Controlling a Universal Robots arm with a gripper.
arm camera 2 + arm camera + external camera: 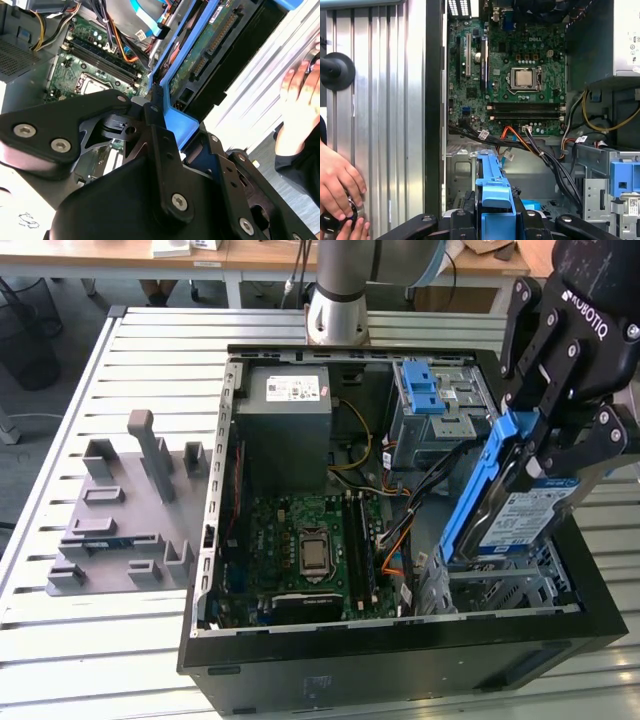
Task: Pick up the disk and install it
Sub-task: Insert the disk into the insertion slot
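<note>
Jaws pinch the disk [512,512] by the upper end of its blue carrier frame. The drive stands on edge and tilted, its lower end at the metal drive cage [505,590] in the corner of the case on the exterior view's right. Whether that end touches the cage I cannot tell.

Under it all, the desk [120,350] is slatted metal. It carries the open computer case [400,660] and a grey fixture block [120,520] well apart from the work, and the block should not matter to this step. Inside the case the motherboard [300,540] lies beside the cage, so I judge the disk should travel along the cage's own line without swinging toward the board. The tilt looks like the thing to correct. The carrier's rails probably need to sit square with the cage walls before any push, or the frame may jam. Black and orange cables [400,540] run just beside the cage opening and could be caught under the drive. The light-blue latch bracket [425,388] sits farther back, away from the cage. A person's hand [337,185] is at the desk outside the case wall.
</note>
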